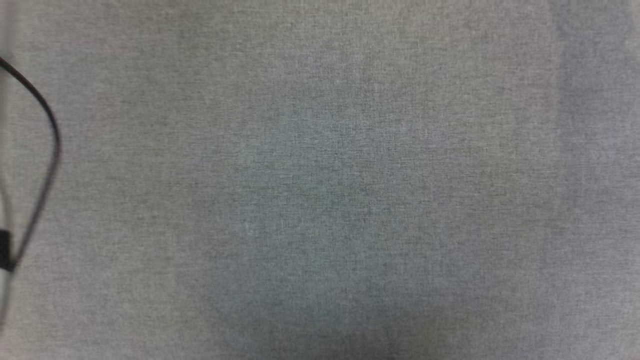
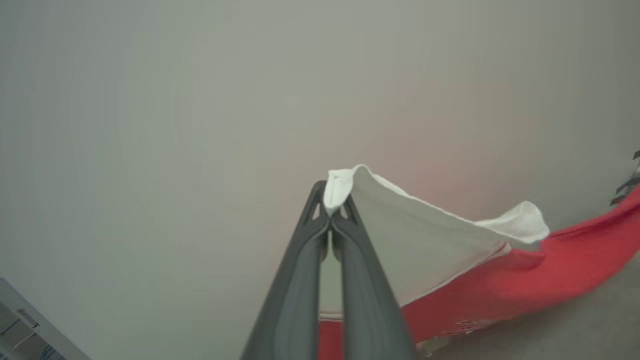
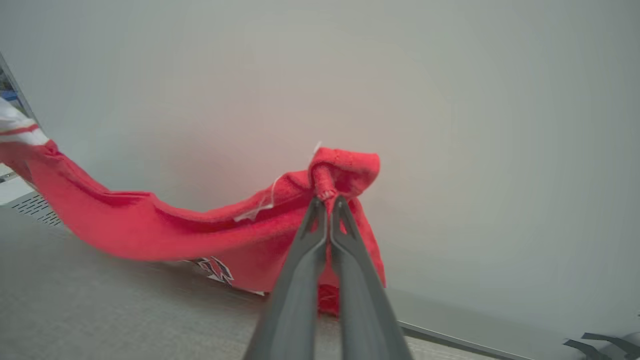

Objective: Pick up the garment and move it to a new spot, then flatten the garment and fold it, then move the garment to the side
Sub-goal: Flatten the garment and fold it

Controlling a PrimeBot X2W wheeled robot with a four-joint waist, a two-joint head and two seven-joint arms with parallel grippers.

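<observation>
Left wrist view: pinching the white sleeve hem of the garment [image 2: 500,280] with the left claw [image 2: 331,207], pressed together on the fabric. Spreading away from the pinch as a white panel, then turning into red cloth, with a narrow red-and-white stripe at the seam.

Right wrist view: gripping a bunched red fold with the right claw [image 3: 327,202], clamped tightly on it. Hanging between both claws as a sagging red band, raised above the grey tabletop [image 3: 100,310]. Showing part of the black, white-outlined lettering on the lowest fold, near the tabletop surface; contact not determinable. Showing a white sleeve with a red stripe at the far left end.

Head view: showing grey woven tabletop covering and a black cable [image 1: 52,145] looping at the left edge.
</observation>
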